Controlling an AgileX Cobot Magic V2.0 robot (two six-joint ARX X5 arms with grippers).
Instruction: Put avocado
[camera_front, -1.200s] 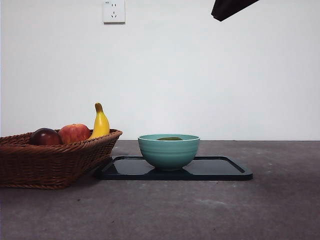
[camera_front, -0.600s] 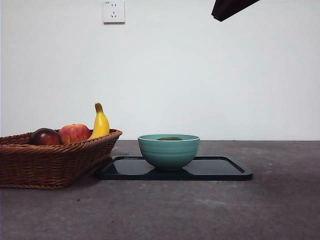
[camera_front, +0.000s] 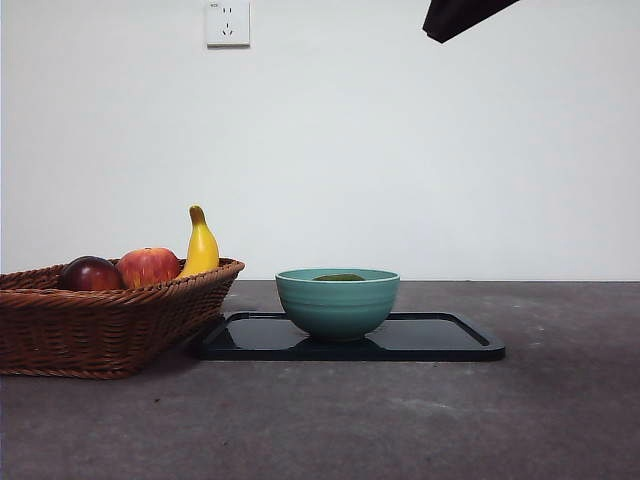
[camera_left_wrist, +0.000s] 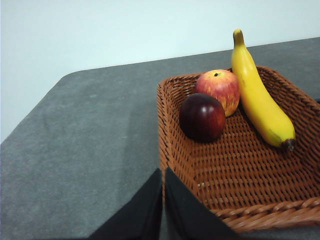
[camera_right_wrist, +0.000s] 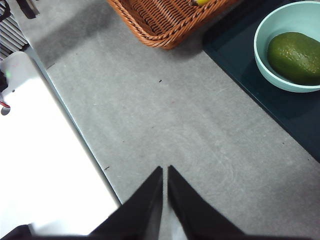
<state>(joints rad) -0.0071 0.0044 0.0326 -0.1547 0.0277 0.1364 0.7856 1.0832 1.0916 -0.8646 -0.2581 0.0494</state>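
Note:
The avocado (camera_right_wrist: 294, 57), dull olive green, lies inside the teal bowl (camera_front: 337, 302); in the front view only its top (camera_front: 339, 277) shows above the rim. The bowl (camera_right_wrist: 265, 50) stands on a dark tray (camera_front: 440, 340). My right gripper (camera_right_wrist: 165, 172) is shut and empty, high above the bare table away from the bowl. My left gripper (camera_left_wrist: 163, 175) is shut and empty, short of the near edge of the wicker basket (camera_left_wrist: 170, 150). A black arm tip (camera_front: 455, 17) shows at the top right of the front view.
The wicker basket (camera_front: 100, 320) at the left holds a dark red-purple fruit (camera_front: 90, 273), a red apple (camera_front: 148, 266) and a banana (camera_front: 201, 246). A wall socket (camera_front: 228, 22) is on the back wall. A white surface (camera_right_wrist: 45, 165) borders the table.

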